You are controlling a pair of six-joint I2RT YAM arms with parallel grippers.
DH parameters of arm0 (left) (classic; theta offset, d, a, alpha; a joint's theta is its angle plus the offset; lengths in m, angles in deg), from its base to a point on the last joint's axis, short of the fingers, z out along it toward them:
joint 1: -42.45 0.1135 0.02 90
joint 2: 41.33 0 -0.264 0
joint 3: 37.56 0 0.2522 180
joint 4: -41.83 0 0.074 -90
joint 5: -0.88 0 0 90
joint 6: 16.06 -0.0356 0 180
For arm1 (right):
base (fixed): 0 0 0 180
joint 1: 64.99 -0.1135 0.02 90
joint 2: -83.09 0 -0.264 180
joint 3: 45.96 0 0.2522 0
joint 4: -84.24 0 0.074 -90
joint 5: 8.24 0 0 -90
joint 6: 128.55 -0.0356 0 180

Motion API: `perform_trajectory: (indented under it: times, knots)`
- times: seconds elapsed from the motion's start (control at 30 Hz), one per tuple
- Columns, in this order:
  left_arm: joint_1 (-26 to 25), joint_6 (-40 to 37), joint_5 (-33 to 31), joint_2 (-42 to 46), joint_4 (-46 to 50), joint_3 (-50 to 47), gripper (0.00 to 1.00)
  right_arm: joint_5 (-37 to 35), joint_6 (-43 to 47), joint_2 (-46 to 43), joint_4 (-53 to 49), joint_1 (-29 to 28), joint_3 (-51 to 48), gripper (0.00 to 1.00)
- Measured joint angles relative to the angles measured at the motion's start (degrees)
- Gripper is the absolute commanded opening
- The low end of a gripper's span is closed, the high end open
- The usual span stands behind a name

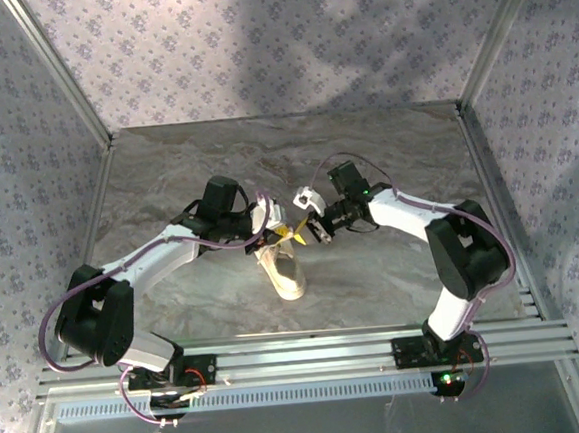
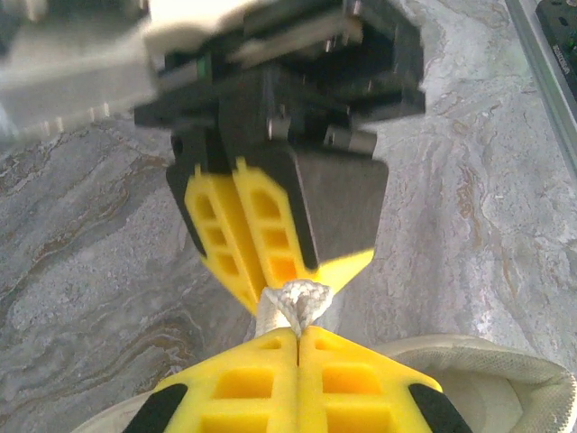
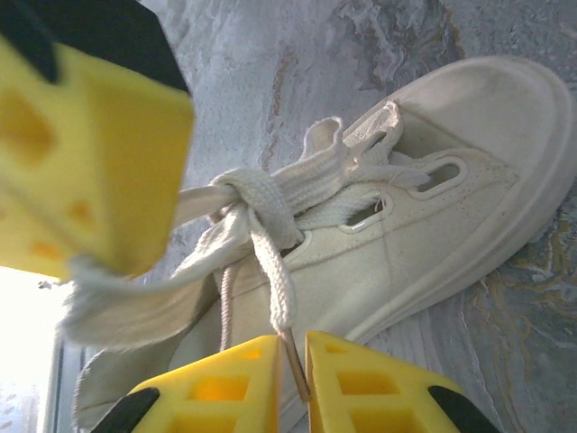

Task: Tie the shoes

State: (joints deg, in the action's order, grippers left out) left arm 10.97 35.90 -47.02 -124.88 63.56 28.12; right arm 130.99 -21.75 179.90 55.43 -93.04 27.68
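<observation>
Firmly, left jaws clamp woven lace [image 2: 302, 302]; right jaws seemingly straddle a stiff aglet [image 3: 293, 356].

Robot test cell, lab-type setup, not a living space. Two arms [image 1: 157, 255] sit bolted to an aluminium rail [image 1: 311, 356] at the near edge of a marble-patterned tabletop [image 1: 395, 278]. Aluminium frame posts [image 1: 57, 69] and floral-print walls [image 1: 275, 37] box it in.

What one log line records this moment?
left fingers: shut on lace | right fingers: part open around lace tip | shoe: on table
</observation>
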Motion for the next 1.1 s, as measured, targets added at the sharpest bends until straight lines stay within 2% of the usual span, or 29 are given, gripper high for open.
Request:
perform_trajectory:
  times: [0.13,0.2,0.23,0.3,0.33,0.43,0.73,0.97,1.03,1.1]
  knots:
    - [0.07,0.0,-0.11,0.04,0.13,-0.13,0.0,0.46,0.0,-1.7,-1.11,1.01,-0.39,0.12]
    - [0.26,0.0,-0.11,0.17,0.22,-0.33,0.0,0.61,0.0,-1.81,-1.6,1.27,-0.68,0.14]
    - [0.28,0.0,-0.11,0.24,0.33,-0.46,0.0,0.61,0.0,-1.81,-1.79,1.33,-0.85,0.18]
    - [0.37,0.0,-0.11,0.26,0.37,-0.63,0.0,0.68,-0.37,-1.81,-2.16,1.36,-1.14,0.37]
    - [0.37,0.0,-0.11,0.26,0.42,-0.7,0.0,0.72,-0.26,-1.79,-2.14,1.36,-1.2,0.42]
    - [0.37,0.0,-0.09,0.26,0.44,-0.76,0.0,1.22,0.31,-1.49,-1.62,1.33,-1.2,0.48]
    - [0.52,0.0,0.09,0.63,0.76,-0.76,0.0,2.95,1.73,6.58,0.42,0.13,2.73,0.52]
    - [0.66,0.0,0.37,0.96,1.07,-0.76,0.0,4.87,3.69,9.49,0.59,-1.77,6.08,0.52]
    - [0.66,0.0,0.37,0.96,1.09,-0.76,0.0,5.35,4.11,10.4,0.39,-1.99,6.73,0.5]
    - [0.7,0.0,0.39,0.96,1.18,-0.76,0.0,5.7,4.52,11.3,-0.24,-2.1,7.19,0.44]
